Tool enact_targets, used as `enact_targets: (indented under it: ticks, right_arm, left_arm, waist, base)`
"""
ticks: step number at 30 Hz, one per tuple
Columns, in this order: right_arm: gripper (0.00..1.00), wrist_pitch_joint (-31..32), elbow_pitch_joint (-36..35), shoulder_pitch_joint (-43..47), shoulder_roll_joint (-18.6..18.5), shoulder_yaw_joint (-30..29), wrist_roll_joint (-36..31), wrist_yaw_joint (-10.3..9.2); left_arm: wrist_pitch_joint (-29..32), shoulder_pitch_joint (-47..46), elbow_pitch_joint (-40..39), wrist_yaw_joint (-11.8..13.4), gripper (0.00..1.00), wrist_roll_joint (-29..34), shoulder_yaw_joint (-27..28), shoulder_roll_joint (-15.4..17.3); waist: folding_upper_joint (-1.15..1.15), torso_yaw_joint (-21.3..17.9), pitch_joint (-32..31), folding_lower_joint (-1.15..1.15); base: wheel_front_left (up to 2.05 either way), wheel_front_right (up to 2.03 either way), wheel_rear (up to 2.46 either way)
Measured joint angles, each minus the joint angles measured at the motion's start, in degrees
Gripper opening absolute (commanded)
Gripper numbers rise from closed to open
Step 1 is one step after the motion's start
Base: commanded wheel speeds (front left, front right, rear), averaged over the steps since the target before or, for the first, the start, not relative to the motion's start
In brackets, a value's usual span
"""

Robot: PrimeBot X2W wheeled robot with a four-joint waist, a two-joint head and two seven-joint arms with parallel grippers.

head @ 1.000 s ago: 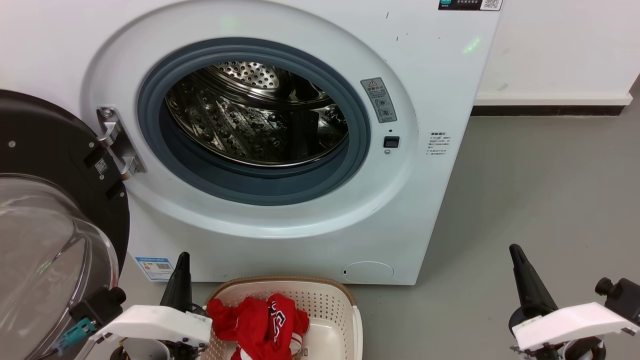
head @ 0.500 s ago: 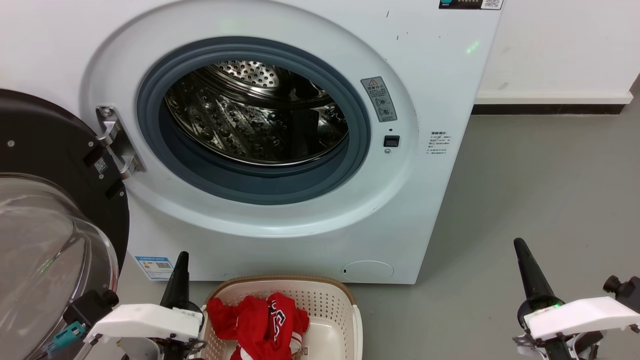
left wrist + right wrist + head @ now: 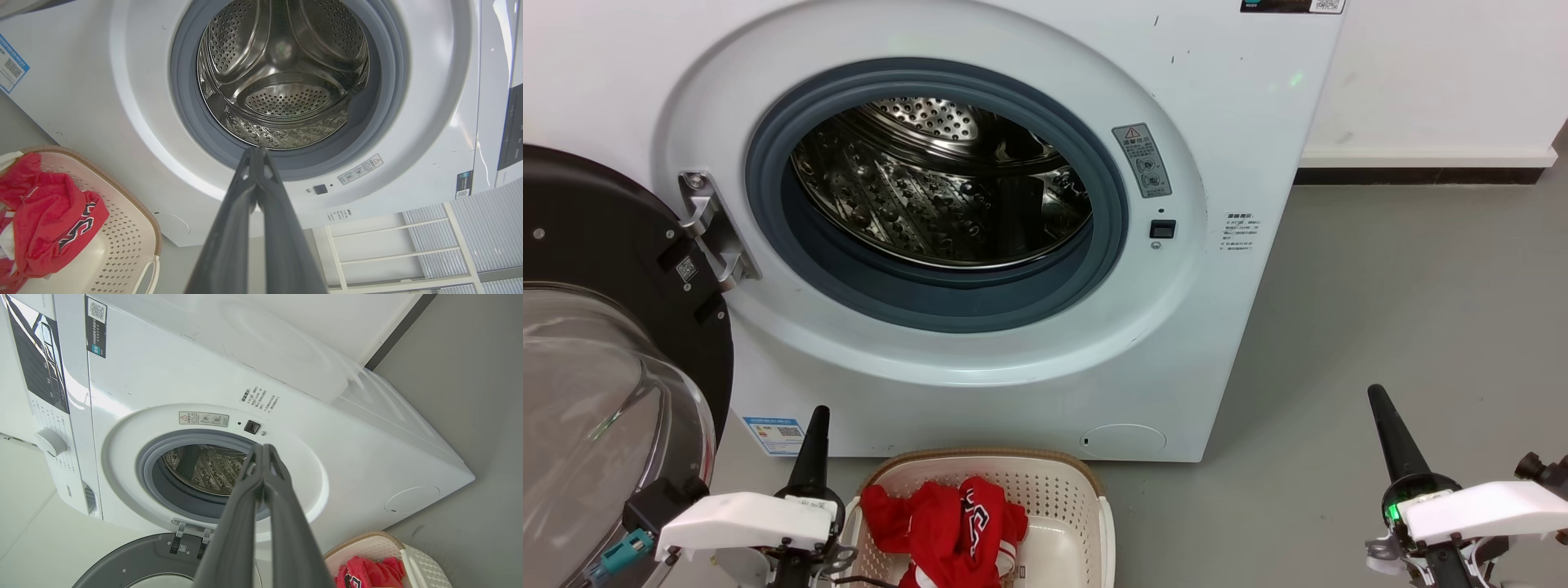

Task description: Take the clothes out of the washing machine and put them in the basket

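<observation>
Two closed tools, one garment, one basket

The left gripper with two long dark fingers edges leftward over the grey floor. The right gripper slides rightward, and a green light now glows at its base.

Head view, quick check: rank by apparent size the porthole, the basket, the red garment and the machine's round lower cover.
1. porthole
2. basket, cut off by the bottom edge
3. red garment, also cut off
4. round lower cover
Basket and garment sit farther from the camera than the porthole, so they look smaller.
</observation>
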Motion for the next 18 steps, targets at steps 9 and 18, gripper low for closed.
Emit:
enact_targets:
  ticks: [9,18]
  right_arm:
    - [0.0,0.9,0.8,-0.6,0.0,-0.5,5.3,0.0]
    - [0.0,1.5,1.6,-1.2,0.0,-1.0,10.0,0.0]
  left_arm:
    - [1.1,-0.3,0.3,-0.6,0.0,-4.9,0.8,-0.2]
    - [2.3,-0.9,0.6,-1.2,0.0,-9.7,1.5,-0.3]
  waist:
    - [0.0,0.0,0.1,0.0]
    - [0.0,0.0,0.3,0.0]
  base:
    - [0.0,0.0,0.0]
    - [0.0,0.0,0.0]
